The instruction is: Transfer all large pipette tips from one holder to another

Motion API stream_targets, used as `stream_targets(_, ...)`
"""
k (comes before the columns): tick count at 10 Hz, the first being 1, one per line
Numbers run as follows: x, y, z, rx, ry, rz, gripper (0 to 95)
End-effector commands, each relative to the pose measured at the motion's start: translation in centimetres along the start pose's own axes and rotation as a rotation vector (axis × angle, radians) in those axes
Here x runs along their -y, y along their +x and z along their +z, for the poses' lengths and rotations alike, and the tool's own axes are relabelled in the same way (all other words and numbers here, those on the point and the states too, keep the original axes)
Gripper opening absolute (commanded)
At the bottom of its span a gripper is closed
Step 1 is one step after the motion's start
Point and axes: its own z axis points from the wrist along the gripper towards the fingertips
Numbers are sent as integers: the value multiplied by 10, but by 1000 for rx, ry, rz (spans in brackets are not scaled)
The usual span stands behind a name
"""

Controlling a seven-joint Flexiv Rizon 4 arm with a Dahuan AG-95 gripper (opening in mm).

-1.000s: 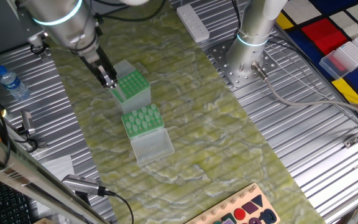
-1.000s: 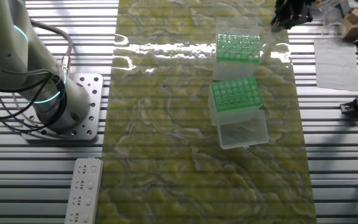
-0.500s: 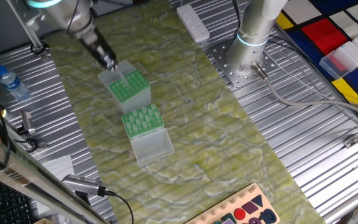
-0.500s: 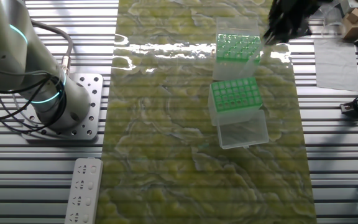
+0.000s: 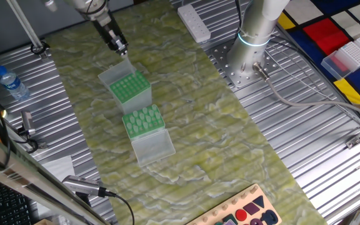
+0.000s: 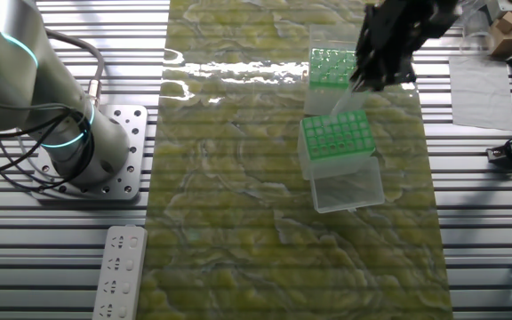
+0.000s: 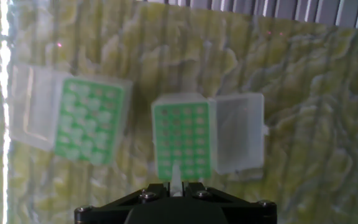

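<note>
Green racks number two (image 5: pixel 130 87) (image 5: pixel 143 120), and the hand (image 7: pixel 176 182) pinches seemingly one pale tip (image 7: pixel 176 177).

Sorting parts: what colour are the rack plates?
Green rack plates, clearest in the hand view.

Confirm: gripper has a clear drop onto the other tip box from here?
Probably yes. The gripper, pinching a pipette tip, hangs above the open box; its lid is folded aside and nothing lies between.

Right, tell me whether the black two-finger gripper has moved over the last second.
Yes. In one fixed view the black two-finger gripper has moved sideways, well above the table, and holds a pale pipette tip.
</note>
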Motion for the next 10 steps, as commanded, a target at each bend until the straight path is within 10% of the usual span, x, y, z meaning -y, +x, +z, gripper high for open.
stream_targets(1,7,11,7,11,4,-7,0)
stream_targets(10,21,8,22,38,2,-28,0)
